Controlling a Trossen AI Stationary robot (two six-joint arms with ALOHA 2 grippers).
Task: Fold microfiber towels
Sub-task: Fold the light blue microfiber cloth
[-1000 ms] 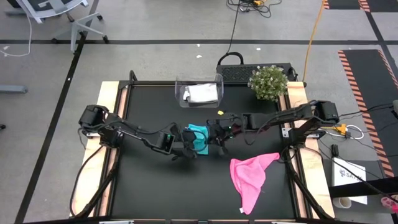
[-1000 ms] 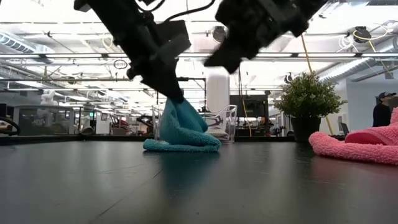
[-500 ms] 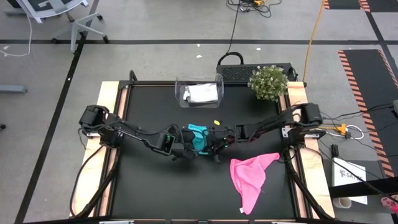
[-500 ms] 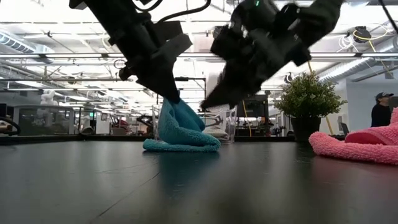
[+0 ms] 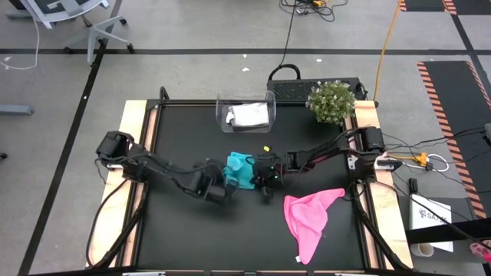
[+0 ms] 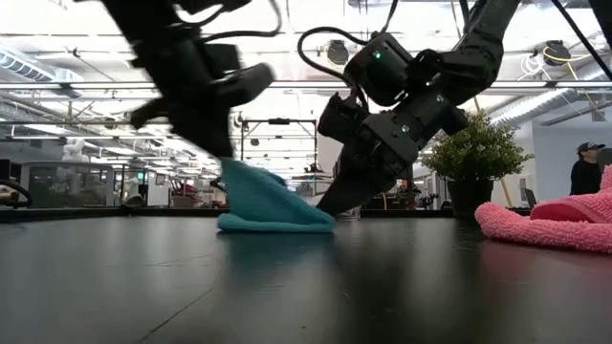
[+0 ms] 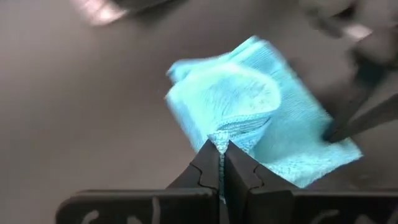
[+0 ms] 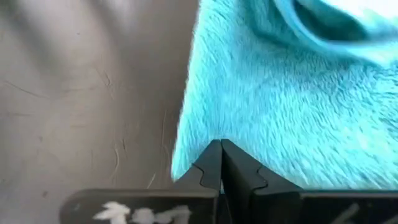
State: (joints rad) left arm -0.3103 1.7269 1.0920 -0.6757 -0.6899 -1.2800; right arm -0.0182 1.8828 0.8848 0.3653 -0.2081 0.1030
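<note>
The teal towel (image 5: 239,168) lies mid-table, its underside flat on the mat, with one part raised into a peak (image 6: 234,172). My left gripper (image 7: 219,148) is shut on that peak, on the towel's left side in the high view (image 5: 227,179). My right gripper (image 8: 219,148) is shut, its tips down at the towel's right end (image 6: 327,204). The pink towel (image 5: 310,218) lies spread at the near right. The grey-white towel (image 5: 249,115) lies in the clear bin. My left gripper pinches a bunched hem of the teal towel (image 7: 220,135) between its two fingers, coming slanting down from the table's left. That part is lifted and the cloth slopes from it down to the mat (image 6: 287,205). My right gripper rests its shut fingertips on the towel's top face close to its edge (image 8: 231,127), slanting down from the table's right. That end lies flat on the table (image 6: 317,220).
The clear bin (image 5: 224,107) stands at the far edge, with a potted plant (image 5: 331,101) to its right. A small yellow bit (image 5: 267,149) lies beyond the towel. A person (image 6: 585,170) stands in the room beyond the table's right.
My right gripper has come down onto the towel's right end. My left gripper has rolled and shifted toward the table's left with the held hem. The towel's tall upright peak has sunk into a low wedge leaning left, while its base has stayed on the mat.
</note>
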